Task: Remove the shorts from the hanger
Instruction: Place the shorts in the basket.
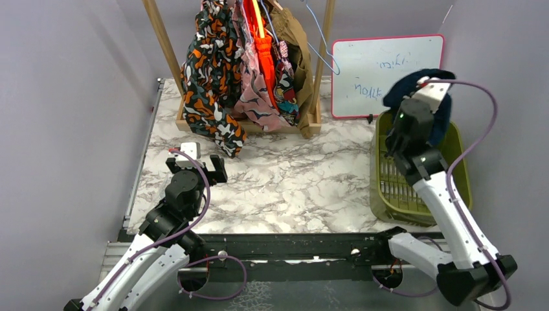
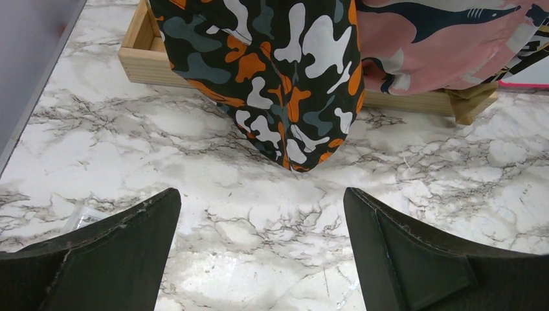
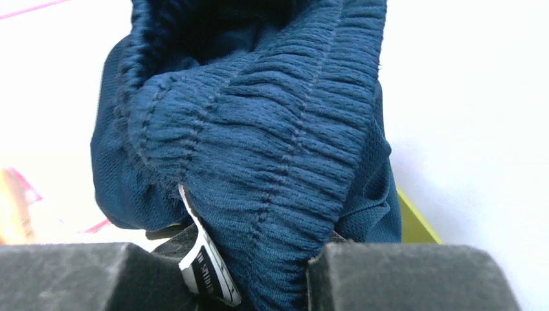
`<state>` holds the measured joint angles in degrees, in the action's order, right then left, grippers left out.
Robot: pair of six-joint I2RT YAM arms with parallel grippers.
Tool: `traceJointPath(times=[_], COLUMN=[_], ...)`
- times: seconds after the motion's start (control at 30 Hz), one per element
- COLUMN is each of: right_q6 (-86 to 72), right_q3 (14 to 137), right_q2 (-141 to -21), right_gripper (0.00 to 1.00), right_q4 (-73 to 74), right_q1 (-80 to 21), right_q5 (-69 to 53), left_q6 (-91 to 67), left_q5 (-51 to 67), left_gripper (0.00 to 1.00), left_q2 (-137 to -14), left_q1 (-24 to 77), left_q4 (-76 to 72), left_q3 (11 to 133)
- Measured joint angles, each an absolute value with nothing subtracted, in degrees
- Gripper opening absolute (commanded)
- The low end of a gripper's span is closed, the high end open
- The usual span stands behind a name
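Hanging from a wooden rack [image 1: 165, 39] at the upper centre of the overhead view are several shorts: a black-orange-white blotch pair [image 1: 207, 84] on the left, then a pink print pair [image 1: 254, 97], a bright orange pair [image 1: 264, 45], a multicolour print pair [image 1: 287, 91] and a tan pair [image 1: 296, 45] on the right. A whiteboard [image 1: 382, 71] leans at the upper right. Just below it, the right gripper [image 1: 427, 91] holds the navy shorts [image 1: 404, 87] bunched up above a green basket [image 1: 388, 188] at the right edge of the marble table [image 1: 291, 188]. The left gripper [image 1: 196, 167] is well above the table at centre left, near the hem of the blotch pair, with its fingers spread apart.

From the left wrist, the two dark fingers [image 2: 110, 253] fill the lower corners, wide apart with bare marble between them. The blotch hem hangs in the upper centre, its tip touching or just above the table; I cannot tell which.

From the right wrist, the grey pads [image 3: 401, 278] along the bottom edge pinch the gathered navy waistband, with a white label [image 3: 207, 265] sticking out between them.
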<state>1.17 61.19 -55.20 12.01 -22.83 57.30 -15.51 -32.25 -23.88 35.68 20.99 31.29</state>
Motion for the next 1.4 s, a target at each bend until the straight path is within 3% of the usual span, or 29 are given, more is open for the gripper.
traceJointPath(times=[0.1, 0.2, 0.6, 0.93, 1.13, 1.23, 1.4], right_q6=[-3.4, -9.4, -27.3, -32.6, -35.7, -37.7, -39.9], right_q3=[65.0, 65.5, 47.4, 44.1, 44.1, 44.2, 46.9], right_q2=[-58.5, -58.7, -56.4, -54.4, -64.4, -70.0, -76.1], right_gripper=[0.01, 0.01, 0.01, 0.1, 0.15, 0.28, 0.28], right_q4=[16.9, 20.1, 26.5, 24.0, 20.8, 20.4, 19.0], right_q1=[-13.6, -10.8, -9.0, -6.6, -3.2, -0.6, 2.9], right_q5=[53.4, 50.2, 46.5, 52.6, 45.7, 39.6, 31.7], left_q6=[-15.5, -15.5, -15.4, -15.4, -15.4, -15.4, -15.4], left_q5=[-32.2, -32.1, -31.0, -30.9, -30.8, -30.7, -30.7], left_gripper=[0.99, 0.99, 0.99, 0.99, 0.99, 0.99, 0.99], left_q2=[-23.9, -23.9, -24.3, -24.4, -24.5, -24.4, -23.8], left_q1=[35.7, 35.7, 35.7, 35.7, 35.7, 35.7, 35.7], left_q4=[21.0, 21.0, 20.9, 20.9, 20.8, 20.8, 20.7], left_q3=[31.3, 31.3, 31.3, 31.2, 31.2, 31.2, 31.0])
